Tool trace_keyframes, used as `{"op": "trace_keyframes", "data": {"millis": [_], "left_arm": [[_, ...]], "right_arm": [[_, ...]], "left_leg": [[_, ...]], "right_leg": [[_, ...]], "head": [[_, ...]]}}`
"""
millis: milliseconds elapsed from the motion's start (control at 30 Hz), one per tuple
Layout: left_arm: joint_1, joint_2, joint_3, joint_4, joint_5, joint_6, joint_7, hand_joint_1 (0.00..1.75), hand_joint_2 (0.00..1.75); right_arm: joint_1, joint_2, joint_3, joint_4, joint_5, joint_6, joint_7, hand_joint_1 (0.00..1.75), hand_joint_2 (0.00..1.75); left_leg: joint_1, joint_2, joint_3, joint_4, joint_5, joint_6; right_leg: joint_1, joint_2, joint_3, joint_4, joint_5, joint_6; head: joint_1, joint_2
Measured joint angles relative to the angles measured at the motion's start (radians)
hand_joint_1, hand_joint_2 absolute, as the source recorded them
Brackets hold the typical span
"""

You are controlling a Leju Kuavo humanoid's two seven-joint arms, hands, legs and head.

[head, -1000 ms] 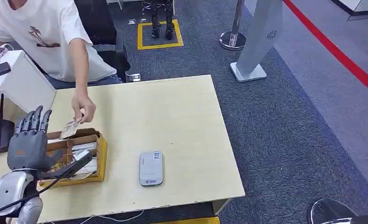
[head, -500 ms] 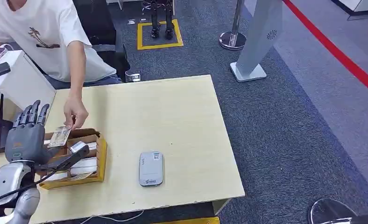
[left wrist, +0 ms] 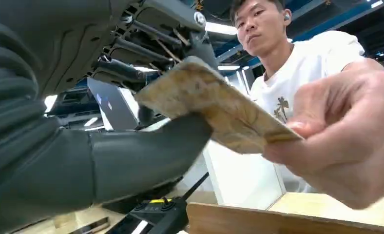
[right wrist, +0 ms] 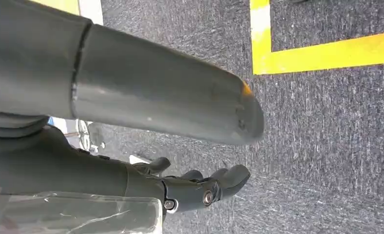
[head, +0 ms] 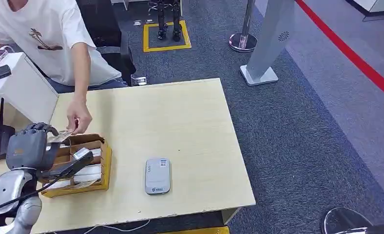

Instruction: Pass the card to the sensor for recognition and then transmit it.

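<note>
Card handling: The card (left wrist: 214, 114) is judged thin, light and stiff, with a smooth printed face that is likely slippery between hard finger pads. Some flex is to be expected if it is squeezed on its edges; it is best pressed on its flat faces.

Grasp point: The end of the card nearest the left robot hand (head: 28, 148) is the part to be taken, with the thumb under one face and the fingers over the other. The far end is occupied by the person's hand (head: 79, 117).

Card location: The card is held in the air above the rear edge of the cardboard box (head: 95, 168), which stands at the left of the bench (head: 180, 117). It lies between the person's fingers and the left robot hand.

Card relative to robot hand: In the left wrist view the card is seen resting on the thumb (left wrist: 146, 151), with the dark fingers (left wrist: 131, 53) curled over its upper face. Contact on both faces appears made, yet the card is also pinched by the person, so it is shared.

Left robot hand state: Fingers are curled in around the near end of the card.

Right robot hand state: The right robot hand (right wrist: 200, 187) is seen hanging over the carpet with nothing in it, its fingers loosely bent.

Sensor: The grey card reader (head: 157, 176) lies flat on the bench, well apart from the card and to the right of the box.
</note>
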Motion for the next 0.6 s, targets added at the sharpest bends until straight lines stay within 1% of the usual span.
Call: {"op": "trace_keyframes", "data": {"millis": [433,600], "left_arm": [[-0.001,0.000,0.000,-0.001,0.014,0.009,-0.004,1.75,1.75],[0.001,-0.001,0.000,-0.006,0.014,0.022,-0.012,1.75,1.75]], "right_arm": [[0.003,0.002,0.006,0.000,0.000,0.001,-0.003,0.00,0.00],[0.004,0.002,0.006,0.000,0.000,-0.001,-0.004,0.00,0.00]], "left_leg": [[0.000,0.000,0.000,0.000,0.000,0.000],[0.000,0.000,0.000,0.000,0.000,0.000]], "right_leg": [[0.000,0.000,0.000,0.000,0.000,0.000],[0.000,0.000,0.000,0.000,0.000,0.000]], "head": [[0.000,0.000],[0.000,0.000]]}}
